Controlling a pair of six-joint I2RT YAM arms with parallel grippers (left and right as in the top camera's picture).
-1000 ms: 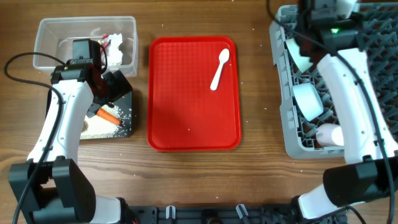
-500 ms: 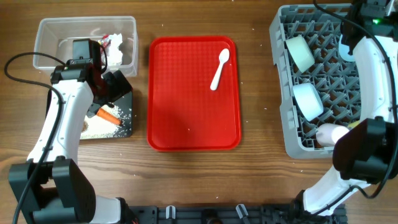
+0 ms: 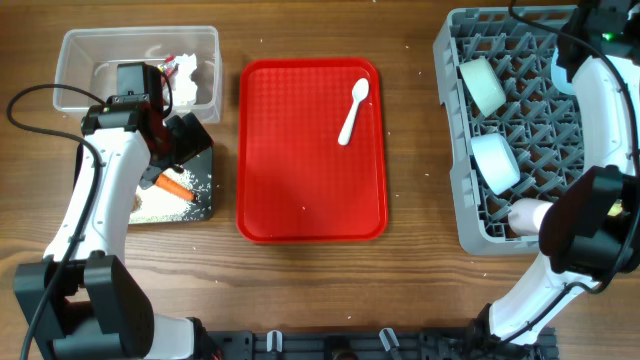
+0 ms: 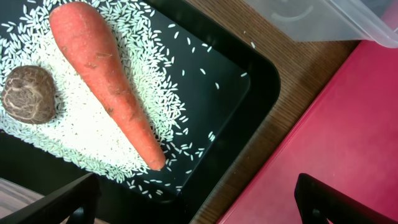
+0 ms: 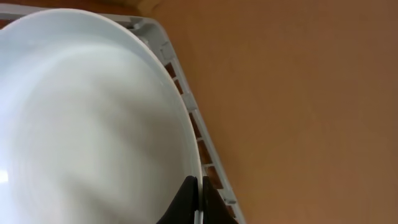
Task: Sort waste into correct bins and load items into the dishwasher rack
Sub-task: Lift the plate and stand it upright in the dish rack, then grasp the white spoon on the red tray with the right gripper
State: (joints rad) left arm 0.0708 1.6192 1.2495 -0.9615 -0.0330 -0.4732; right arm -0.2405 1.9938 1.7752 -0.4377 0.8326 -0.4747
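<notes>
**Q:** Overhead?
**A:** white spoon (image 3: 353,110) lies on the red tray (image 3: 300,190), dishwasher rack (image 3: 545,140) on my right.
**Q:** Left wrist?
**A:** left gripper (image 4: 199,208) is spread wide above the black tray (image 4: 249,93), where the carrot (image 4: 106,81) lies on rice (image 4: 68,134).
**Q:** Right wrist?
**A:** right gripper (image 5: 196,199) is pinching the plate (image 5: 93,124) rim, by the rack's edge.

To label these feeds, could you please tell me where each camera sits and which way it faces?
Overhead: fixed above the table, facing down; both arms show.
Left wrist: on the left arm, facing down into the black shallow tray; left pincer tips frame the bottom.
Right wrist: on the right arm by the grey plastic grid rack's rim; right pincer nips the large pale blue plate.
Shared: overhead and left wrist both show the orange carrot.
</notes>
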